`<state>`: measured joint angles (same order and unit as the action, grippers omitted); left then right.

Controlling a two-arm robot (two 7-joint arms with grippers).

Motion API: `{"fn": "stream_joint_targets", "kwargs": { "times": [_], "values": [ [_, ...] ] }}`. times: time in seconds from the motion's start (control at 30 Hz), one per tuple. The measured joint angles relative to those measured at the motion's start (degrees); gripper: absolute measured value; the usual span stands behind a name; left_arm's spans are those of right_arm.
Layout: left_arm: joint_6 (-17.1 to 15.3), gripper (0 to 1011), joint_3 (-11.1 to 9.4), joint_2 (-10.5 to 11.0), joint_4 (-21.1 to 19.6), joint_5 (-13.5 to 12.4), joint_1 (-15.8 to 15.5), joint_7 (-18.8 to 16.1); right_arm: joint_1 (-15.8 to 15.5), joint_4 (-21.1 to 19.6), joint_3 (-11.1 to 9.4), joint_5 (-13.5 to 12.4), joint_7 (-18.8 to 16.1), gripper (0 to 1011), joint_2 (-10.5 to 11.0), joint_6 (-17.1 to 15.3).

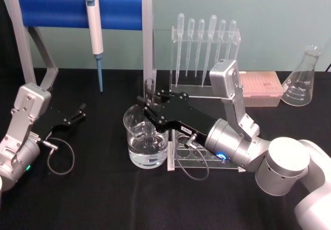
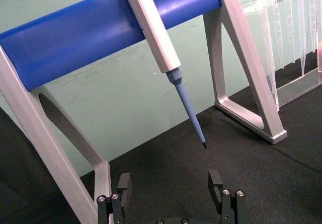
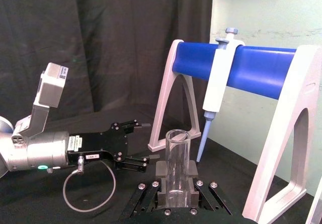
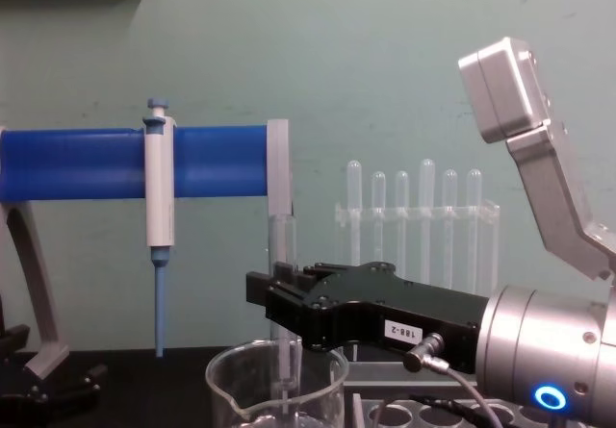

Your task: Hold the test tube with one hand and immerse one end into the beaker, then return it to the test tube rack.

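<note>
**Glass tube down in the beaker, right arm holding**

Right gripper [image 1: 149, 107] is clamped on the test tube [image 4: 283, 284] near mid-length, tube upright. That grip height keeps the black fingers above the beaker [image 1: 146, 137] rim while the lower end goes in. Wrist view confirms it: tube [image 3: 177, 158] sits squarely between the two pads, open rim up, nothing tilted.

Chest view shows the tube's lower part passing below the beaker rim [image 4: 274, 361], roughly centred, not touching the wall as far as I can tell. Rounded end itself is hard to make out through the glass.

Contents:
- beaker: clear liquid, roughly the lower third. Tube end looks at or in it; judging immersion done or nearly so.
- test tube: looks empty.
- tube rack [image 1: 204, 155] just beside the beaker, right under the right wrist; likely the return spot.
- pipette stand [image 1: 204, 39] behind, holding thin plastic pipettes.
- conical flask [image 1: 302, 77] far right, well apart, looks empty.

Left gripper [image 1: 72, 117] parked at the left above the black table [image 1: 103, 188], fingers spread, holding nothing. It points toward the blue pipettor holder [image 2: 100, 27] with the pipettor [image 2: 161, 38] hanging off it.

Next, my read: straight vertical lift to clear the rim, then over to the rack.
</note>
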<state>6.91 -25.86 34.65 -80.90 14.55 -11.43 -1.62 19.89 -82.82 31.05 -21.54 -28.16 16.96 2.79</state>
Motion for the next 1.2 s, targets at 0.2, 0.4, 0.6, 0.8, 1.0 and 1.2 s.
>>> {"fn": "stream_joint_targets", "kwargs": {
  "times": [0.2, 0.4, 0.6, 0.8, 1.0, 1.2],
  "values": [
    [0.0, 1000, 0.0, 0.0, 0.0, 0.0, 0.0, 0.0, 0.0, 0.0, 0.0, 0.0, 0.0, 238, 0.0, 0.0],
    [0.0, 1000, 0.0, 0.0, 0.0, 0.0, 0.0, 0.0, 0.0, 0.0, 0.0, 0.0, 0.0, 238, 0.0, 0.0],
    [0.0, 1000, 0.0, 0.0, 0.0, 0.0, 0.0, 0.0, 0.0, 0.0, 0.0, 0.0, 0.0, 238, 0.0, 0.0],
    [0.0, 1000, 0.0, 0.0, 0.0, 0.0, 0.0, 0.0, 0.0, 0.0, 0.0, 0.0, 0.0, 238, 0.0, 0.0],
    [0.0, 1000, 0.0, 0.0, 0.0, 0.0, 0.0, 0.0, 0.0, 0.0, 0.0, 0.0, 0.0, 238, 0.0, 0.0],
    [0.0, 1000, 0.0, 0.0, 0.0, 0.0, 0.0, 0.0, -0.14, -2.54, -0.26, 0.54, 0.16, 238, 0.55, -0.58]
  ]
}}
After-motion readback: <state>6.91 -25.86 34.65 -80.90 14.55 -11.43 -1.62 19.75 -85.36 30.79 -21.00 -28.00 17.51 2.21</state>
